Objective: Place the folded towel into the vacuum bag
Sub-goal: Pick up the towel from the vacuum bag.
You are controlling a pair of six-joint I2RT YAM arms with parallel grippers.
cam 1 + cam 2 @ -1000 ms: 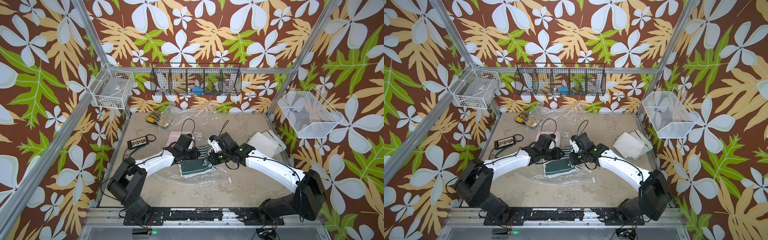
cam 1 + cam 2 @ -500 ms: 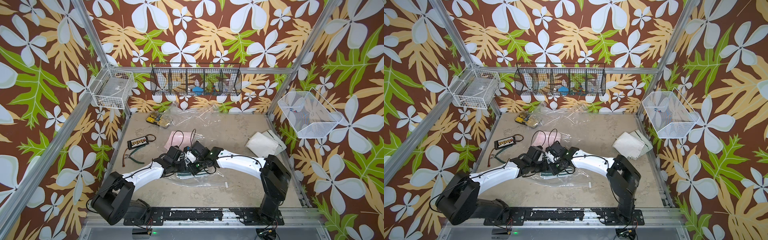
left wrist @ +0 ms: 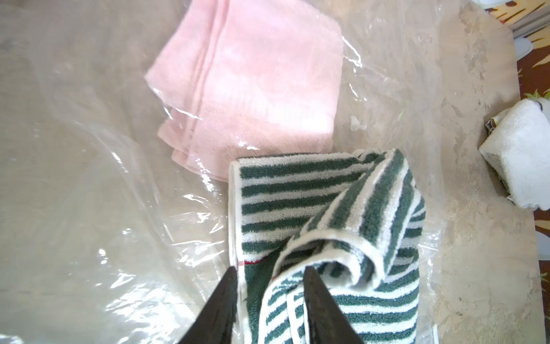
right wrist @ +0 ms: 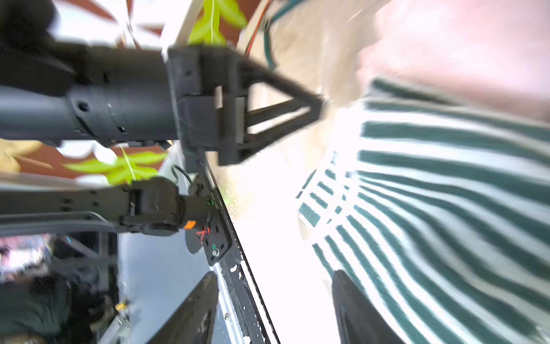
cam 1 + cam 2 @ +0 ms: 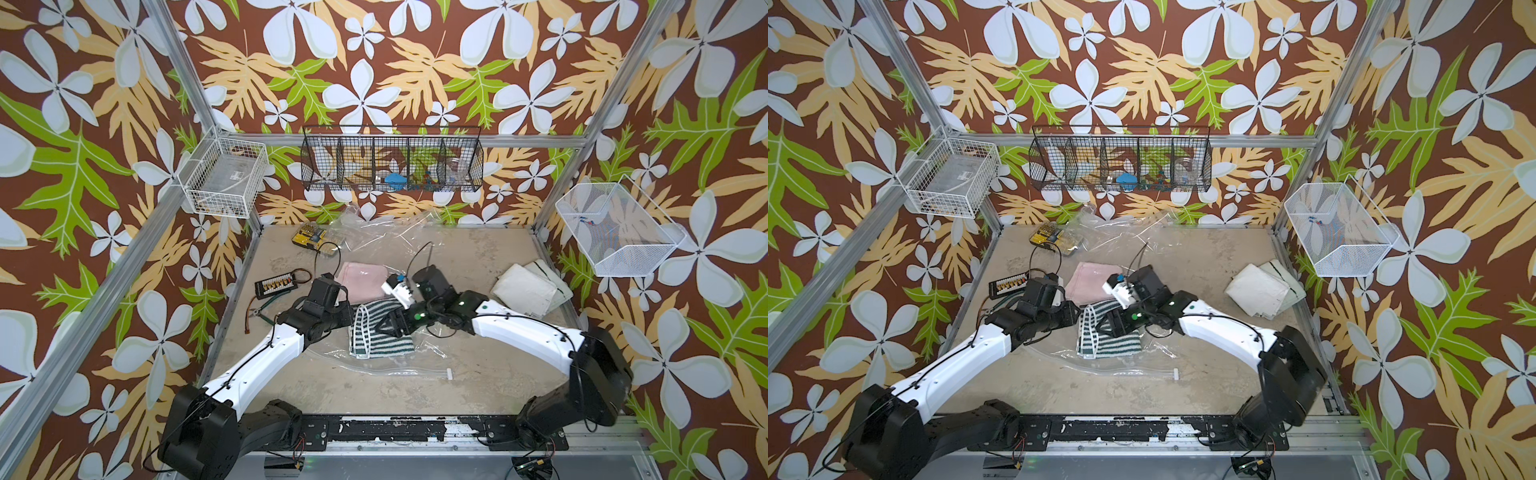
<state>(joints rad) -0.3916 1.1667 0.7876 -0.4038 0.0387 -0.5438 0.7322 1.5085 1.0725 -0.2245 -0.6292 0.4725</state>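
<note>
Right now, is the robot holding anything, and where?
The right gripper is open, holding nothing. The left gripper straddles the striped towel at its rumpled edge; whether it pinches is unclear.

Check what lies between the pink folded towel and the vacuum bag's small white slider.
The green-and-white striped towel lies between the pink towel and the white slider, much nearer the pink towel. Both top views show it.

A folded terry towel [image 5: 384, 336] at centre frame has dark green and white stripes and a thin red line at one hem. Just above it lies a pale pink folded towel [image 5: 362, 277]. The crinkly vacuum bag [image 5: 399, 241] is clear. The wallpaper [image 5: 374, 62] is brown with white flowers and green and tan leaves.
</note>
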